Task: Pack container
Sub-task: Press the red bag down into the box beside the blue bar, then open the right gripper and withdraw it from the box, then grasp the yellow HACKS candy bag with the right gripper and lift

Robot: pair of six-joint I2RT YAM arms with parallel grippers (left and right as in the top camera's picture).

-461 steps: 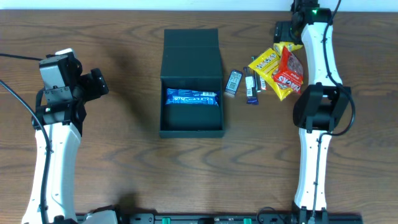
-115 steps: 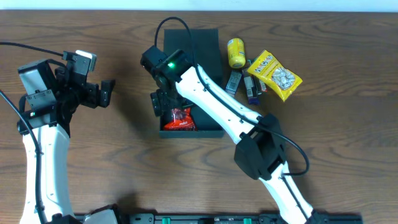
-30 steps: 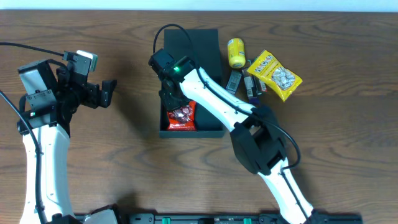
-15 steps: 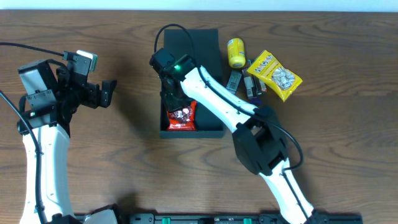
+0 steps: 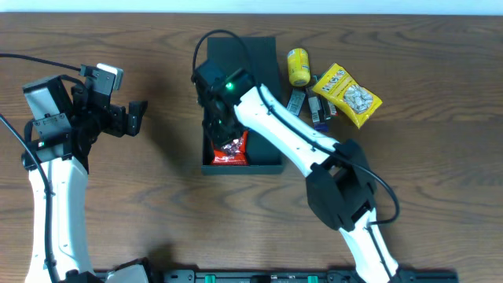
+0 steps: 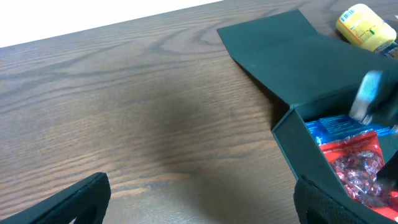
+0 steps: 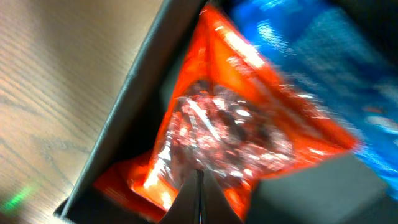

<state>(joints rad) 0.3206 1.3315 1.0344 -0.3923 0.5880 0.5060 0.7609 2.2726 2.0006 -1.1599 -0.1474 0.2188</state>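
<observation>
The container (image 5: pixel 269 118) is a dark square box with its flap lid (image 5: pixel 251 55) open toward the table's far side. A red snack packet (image 5: pixel 233 152) lies in its near left corner, partly over a blue packet (image 6: pixel 336 126). My right gripper (image 5: pixel 223 132) reaches down inside the box. It is shut, its tips (image 7: pixel 200 186) together against the red packet (image 7: pixel 230 130), beside the left wall (image 7: pixel 130 112). I cannot tell if film is pinched. My left gripper (image 5: pixel 135 118) hovers open and empty over bare wood (image 6: pixel 202 202), left of the container (image 6: pixel 292 62).
Right of the box lie a yellow packet (image 5: pixel 347 94), a yellow canister (image 5: pixel 298 66) and a few small wrapped bars (image 5: pixel 308 106). The right arm crosses over the box's right side.
The right arm has edged slightly rightward over the box, its elbow swinging right, with the gripper staying shut at the red packet. The left arm has not moved.
</observation>
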